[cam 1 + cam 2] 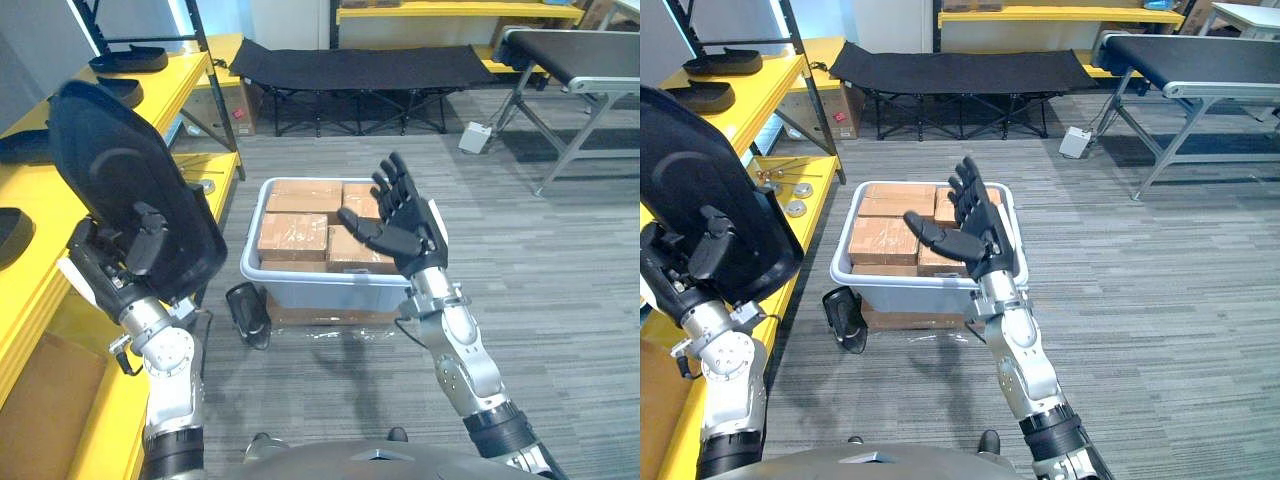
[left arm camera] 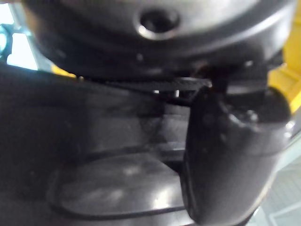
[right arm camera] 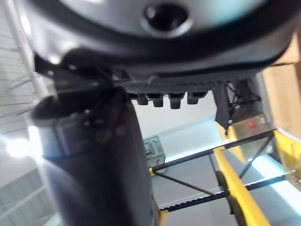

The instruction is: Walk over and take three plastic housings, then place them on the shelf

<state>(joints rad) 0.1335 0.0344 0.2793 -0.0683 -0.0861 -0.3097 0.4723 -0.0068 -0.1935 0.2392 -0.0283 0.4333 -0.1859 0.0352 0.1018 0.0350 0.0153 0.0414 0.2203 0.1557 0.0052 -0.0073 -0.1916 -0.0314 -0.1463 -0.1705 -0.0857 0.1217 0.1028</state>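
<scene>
A large black plastic housing (image 1: 120, 190) stands upright in my left hand (image 1: 115, 265), whose fingers and thumb clamp its lower edge, just beside the yellow shelf (image 1: 35, 185). The left wrist view has the housing's dark surface (image 2: 117, 188) pressed under the thumb (image 2: 225, 155). More black housings (image 1: 128, 60) lie on the shelf's upper levels, another (image 1: 10, 235) at the left edge. My right hand (image 1: 405, 225) is raised in front of me with fingers (image 3: 169, 99) straight and spread, holding nothing.
A grey plastic bin (image 1: 330, 278) packed with brown cardboard boxes stands on the floor ahead, behind my right hand. A small dark object (image 1: 248, 312) lies by its left corner. A black folding cot (image 1: 370, 65) and a conveyor table (image 1: 580, 60) stand farther back.
</scene>
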